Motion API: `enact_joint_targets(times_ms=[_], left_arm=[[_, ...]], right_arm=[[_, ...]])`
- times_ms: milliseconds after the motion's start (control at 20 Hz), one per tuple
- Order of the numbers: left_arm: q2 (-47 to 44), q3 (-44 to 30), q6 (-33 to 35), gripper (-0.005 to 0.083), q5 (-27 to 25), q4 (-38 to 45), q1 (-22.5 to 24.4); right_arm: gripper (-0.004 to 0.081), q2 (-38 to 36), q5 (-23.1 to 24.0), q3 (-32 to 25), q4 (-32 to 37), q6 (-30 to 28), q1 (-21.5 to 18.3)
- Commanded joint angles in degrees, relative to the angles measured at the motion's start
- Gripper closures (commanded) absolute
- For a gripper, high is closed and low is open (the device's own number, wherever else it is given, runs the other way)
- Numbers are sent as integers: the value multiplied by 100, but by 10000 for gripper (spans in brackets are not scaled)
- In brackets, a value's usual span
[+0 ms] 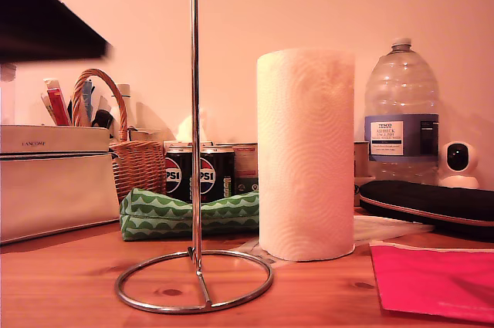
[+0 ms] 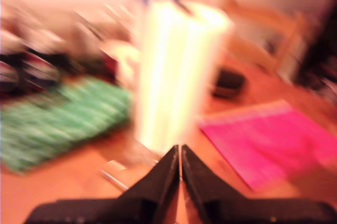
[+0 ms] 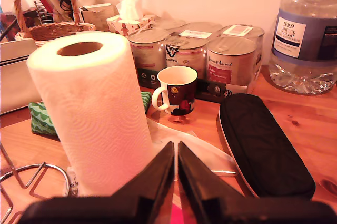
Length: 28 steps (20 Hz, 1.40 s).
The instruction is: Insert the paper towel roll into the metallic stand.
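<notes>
Paper towel roll [image 1: 306, 154]: upright on the table [image 1: 324, 289], just beside the metallic stand [image 1: 194, 189], toward the exterior view's right; not yet on the rod. Stand: empty, ring base flat. My first tool [image 2: 180, 167]: jaws closed, holding nothing. My second tool [image 3: 175, 168]: likewise closed and empty. Whole task remains: grasp, lift, thread.

The paper towel roll [image 1: 306, 154] [image 3: 92, 108] [image 2: 176, 71] is a thick white cylinder of embossed paper, standing upright on the wooden table with its hollow core open at the top. The metallic stand [image 1: 194, 189] [image 3: 23, 179], a shiny chrome ring base with a tall thin upright rod, stands empty just beside the roll, at its 9 o'clock in the exterior view, not touching it.
</notes>
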Motion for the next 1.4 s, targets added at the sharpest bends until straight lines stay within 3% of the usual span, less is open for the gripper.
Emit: enact_joint_targets(times_ms=[0, 100, 200, 300, 500, 750, 950, 1050, 1350], left_arm=[[369, -157, -205, 638, -4, 208, -133], [769, -157, -313, 402, -48, 411, -184], [1167, -157, -435, 282, -197, 730, -177], [1626, -157, -831, 276, -507, 1099, -177], [2726, -157, -863, 276, -1154, 2203, -195], [4151, -153, -861, 201, -1523, 3661, -195], [5110, -68, -813, 202, -1661, 4601, -188], [5370, 153, -358, 203, -1749, 4680, -168], [6107, 817, -212, 206, -1799, 4592, 101]], right_arm=[[780, 103, 7, -72, 142, 4, 24], [780, 138, 7, -72, 155, 4, 24], [780, 138, 7, -72, 129, 4, 24], [780, 136, 7, -72, 133, 2, 24], [780, 136, 7, -72, 133, 2, 24], [780, 136, 7, -72, 129, 2, 24], [780, 136, 4, -72, 129, 4, 24], [780, 136, 4, -72, 131, 4, 24], [780, 136, 4, -72, 129, 4, 24]])
